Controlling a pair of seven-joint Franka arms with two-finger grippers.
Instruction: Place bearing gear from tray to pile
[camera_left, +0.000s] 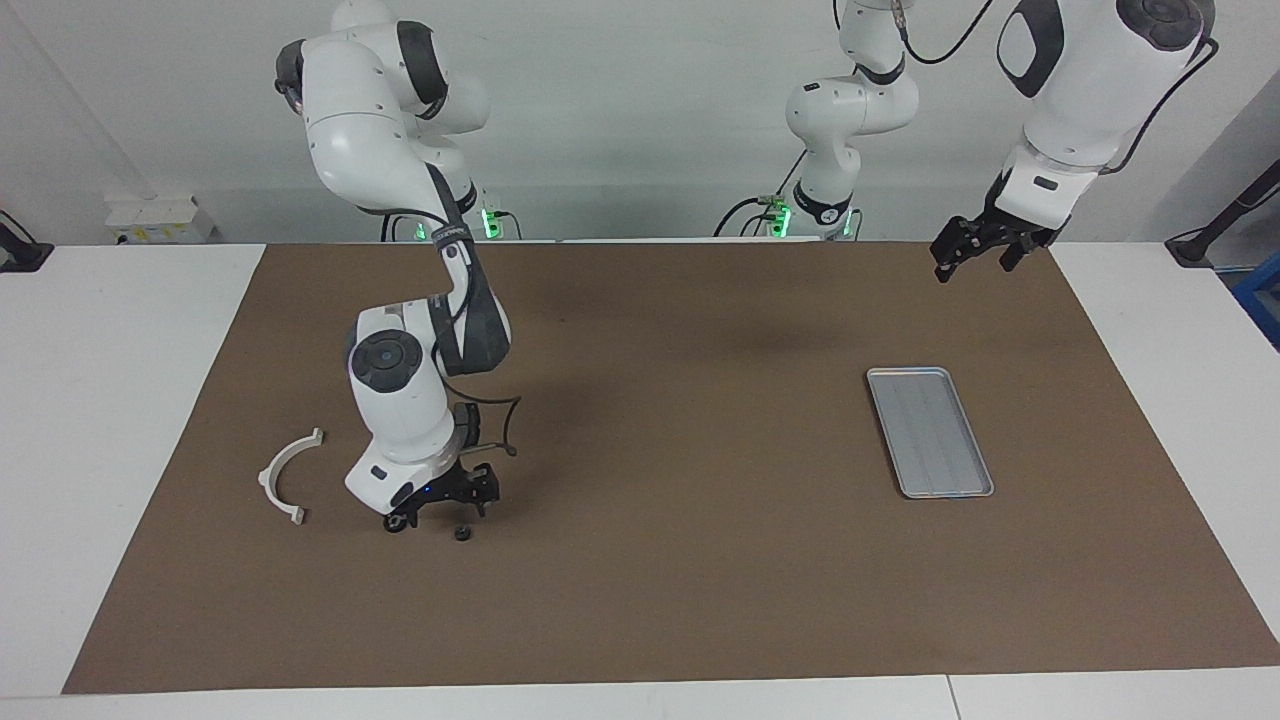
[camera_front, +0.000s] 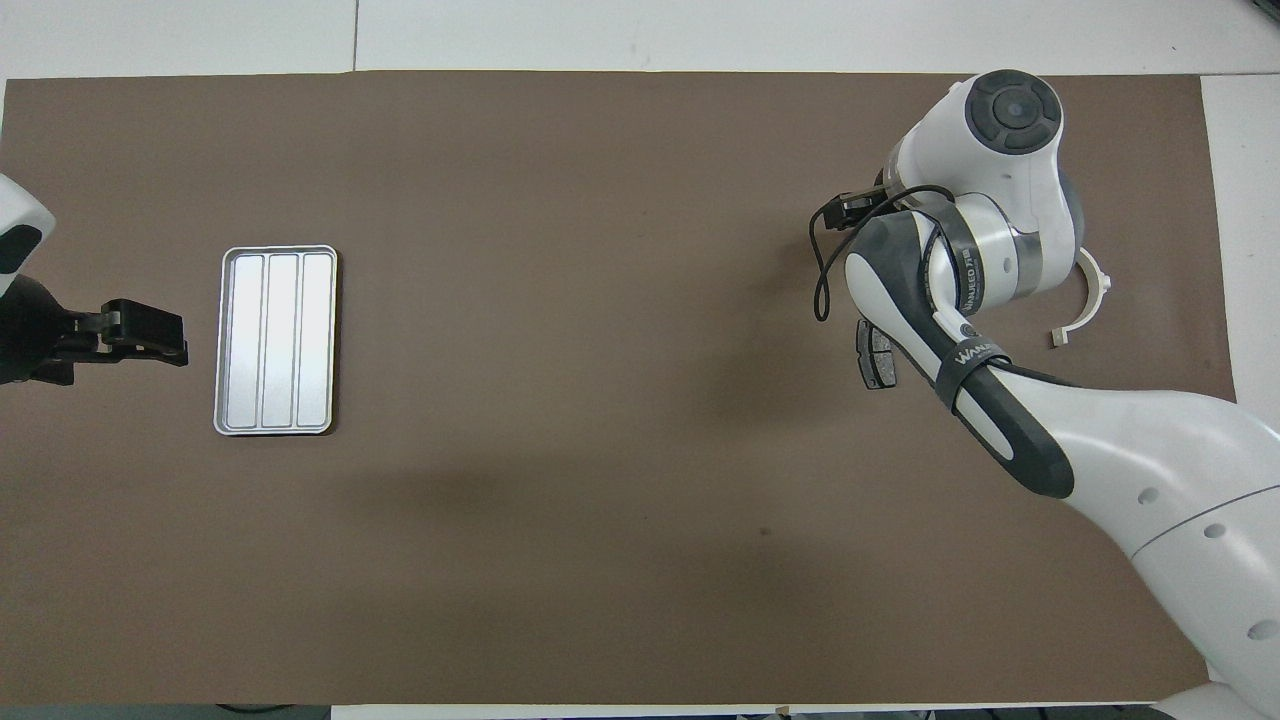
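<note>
The small dark bearing gear (camera_left: 462, 533) lies on the brown mat, a short way from the white curved arc (camera_left: 285, 476) of the pile. My right gripper (camera_left: 442, 508) hangs open just above the mat beside the gear, holding nothing. A dark grey brake-pad piece (camera_front: 877, 356) of the pile shows in the overhead view next to the right arm, which hides the gear and its own gripper there. The silver tray (camera_left: 930, 432) sits toward the left arm's end, with nothing in it. My left gripper (camera_left: 975, 250) waits open in the air, beside the tray (camera_front: 275, 340) in the overhead view.
A brown mat (camera_left: 680, 600) covers most of the white table. The right arm's forearm and a looping black cable (camera_left: 505, 425) hang low over the pile. The white arc (camera_front: 1088, 297) is partly covered by the arm's wrist in the overhead view.
</note>
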